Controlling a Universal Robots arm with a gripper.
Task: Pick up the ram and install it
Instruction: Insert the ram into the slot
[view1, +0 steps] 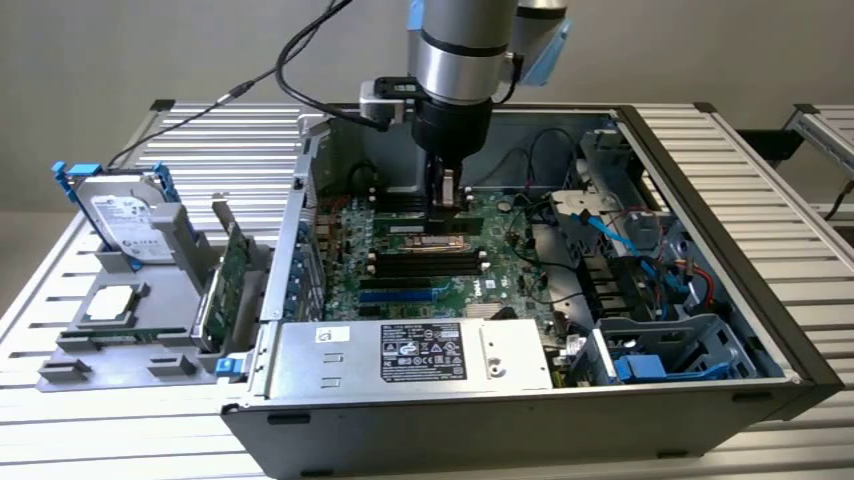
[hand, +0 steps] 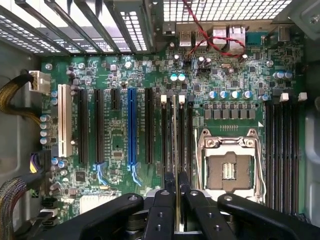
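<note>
Ram, long narrow circuit-board stick (hand: 174, 135), pinched edge-on in black metal hand (hand: 176, 200) (thin edge towards wrist), aligned with long black motherboard slots (hand: 164, 140). Poised upright over them, apparently not yet seated.

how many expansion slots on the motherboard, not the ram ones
6 expansion slots in one row: white, long black, long black, short black, blue, long black nearest the ram in the hand. None seems hidden.

Jaws hang low over the motherboard (view1: 350, 285) in the open case (view1: 507, 440).
</note>
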